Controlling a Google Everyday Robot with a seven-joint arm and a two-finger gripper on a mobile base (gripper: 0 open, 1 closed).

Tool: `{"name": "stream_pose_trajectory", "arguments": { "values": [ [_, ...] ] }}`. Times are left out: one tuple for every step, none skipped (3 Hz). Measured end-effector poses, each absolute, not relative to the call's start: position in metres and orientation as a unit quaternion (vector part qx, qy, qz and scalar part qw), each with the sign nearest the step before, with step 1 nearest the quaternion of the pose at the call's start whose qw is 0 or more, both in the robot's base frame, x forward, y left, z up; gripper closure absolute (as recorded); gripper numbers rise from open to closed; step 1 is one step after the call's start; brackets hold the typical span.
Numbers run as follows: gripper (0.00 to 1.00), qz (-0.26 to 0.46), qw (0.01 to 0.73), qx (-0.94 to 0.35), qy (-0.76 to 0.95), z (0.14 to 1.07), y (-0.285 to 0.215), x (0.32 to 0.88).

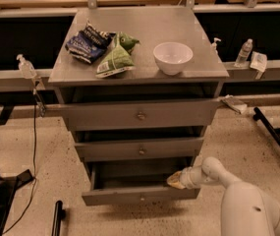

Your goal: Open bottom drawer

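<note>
No text, brand, number or sign can be read anywhere here. The blue bag [86, 43] and the green bag [115, 60] on the far left of the cabinet top [144, 23] carry light printing, but it shows only as pale patches (no letters can be made out). The clear bottle [243, 53] on the ledge to the right has a label band, also unreadable, and the pump bottle [25, 66] on the left ledge shows no legible marking. The drawer fronts are plain grey. The gripper [175, 181] sits at the right end of the pulled-out bottom drawer [139, 196], just behind its front, and bears no readable marking.
</note>
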State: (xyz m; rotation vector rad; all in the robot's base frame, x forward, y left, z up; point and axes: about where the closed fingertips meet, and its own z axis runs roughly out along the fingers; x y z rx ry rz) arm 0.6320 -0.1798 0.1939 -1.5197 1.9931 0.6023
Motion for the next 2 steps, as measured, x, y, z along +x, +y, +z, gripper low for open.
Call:
{"name": "stream_pose_trajectory", "arguments": {
  "values": [
    [1.0, 0.224, 0.278, -0.566, 0.743, 0.194, -0.1798, 0.632],
    [1.0, 0.225, 0.278, -0.566, 0.743, 0.194, -0.1798, 0.632]
  ]
}}
